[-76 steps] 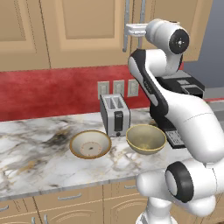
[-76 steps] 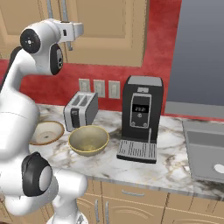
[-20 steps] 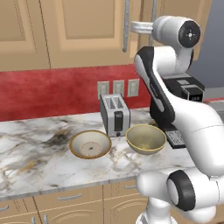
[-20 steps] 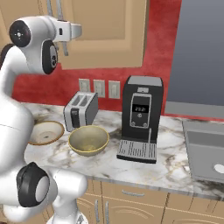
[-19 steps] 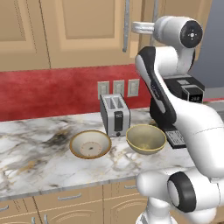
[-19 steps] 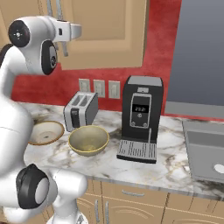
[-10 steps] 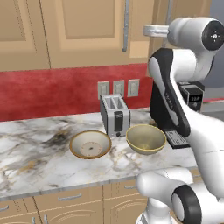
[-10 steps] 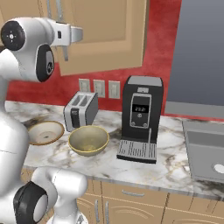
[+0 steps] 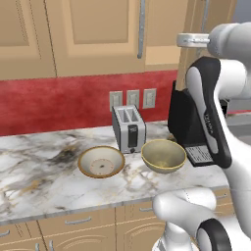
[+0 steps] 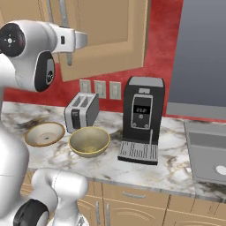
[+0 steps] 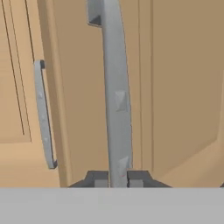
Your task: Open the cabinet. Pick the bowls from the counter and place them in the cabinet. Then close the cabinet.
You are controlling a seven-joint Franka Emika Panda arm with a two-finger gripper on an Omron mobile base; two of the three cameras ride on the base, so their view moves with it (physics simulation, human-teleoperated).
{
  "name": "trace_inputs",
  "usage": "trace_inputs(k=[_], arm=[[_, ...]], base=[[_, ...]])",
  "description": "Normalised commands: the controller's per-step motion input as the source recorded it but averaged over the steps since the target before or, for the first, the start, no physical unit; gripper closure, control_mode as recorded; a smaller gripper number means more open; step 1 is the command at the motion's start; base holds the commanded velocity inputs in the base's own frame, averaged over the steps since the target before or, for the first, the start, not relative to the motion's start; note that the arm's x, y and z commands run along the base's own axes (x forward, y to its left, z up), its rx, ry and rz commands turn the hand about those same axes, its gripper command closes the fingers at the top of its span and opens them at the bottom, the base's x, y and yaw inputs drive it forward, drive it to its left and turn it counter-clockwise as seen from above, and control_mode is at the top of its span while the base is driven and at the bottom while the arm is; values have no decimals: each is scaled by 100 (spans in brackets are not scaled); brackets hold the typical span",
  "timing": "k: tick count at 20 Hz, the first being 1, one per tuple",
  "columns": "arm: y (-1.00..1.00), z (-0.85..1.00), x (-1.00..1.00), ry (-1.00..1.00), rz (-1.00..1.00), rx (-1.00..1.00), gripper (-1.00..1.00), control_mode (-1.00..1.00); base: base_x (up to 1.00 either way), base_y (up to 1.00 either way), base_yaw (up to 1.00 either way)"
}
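The cabinet's right door (image 9: 215,19) (image 10: 110,26) stands swung partway out from the wall. My gripper (image 11: 118,178) (image 9: 182,40) (image 10: 84,39) is shut on its long silver handle (image 11: 116,100), one fingertip on each side of the bar. The left door (image 9: 93,34) is flush, its handle (image 9: 142,29) (image 11: 43,113) untouched. On the counter (image 9: 39,181) (image 10: 176,167) sit the bowls: the shallow tan-rimmed one (image 9: 101,161) (image 10: 44,134) and the deeper olive-yellow one (image 9: 163,156) (image 10: 89,141), side by side and apart, well below the hand.
A silver toaster (image 9: 129,129) (image 10: 81,112) stands behind the bowls against the red wall. A black coffee machine (image 10: 141,119) (image 9: 188,127) is right of the olive bowl. A sink (image 10: 207,150) lies at the far right. Drawers run under the counter.
The right cabinet door has swung outward from nearly flush, with my gripper on its handle. The hand and upper arm moved back from the wall. Both bowls stayed put.
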Motion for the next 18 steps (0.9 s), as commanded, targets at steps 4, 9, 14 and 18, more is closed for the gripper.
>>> trace_inputs(k=[4,9,14,18], arm=[[0,-16,-30,11,14,0,100,-100],[0,-16,-29,11,18,0,100,-100],[3,-14,-37,15,14,0,100,-100],[29,-7,-46,0,7,0,100,-100]], base=[[0,0,0],[0,0,0],[0,0,0],[0,0,0]])
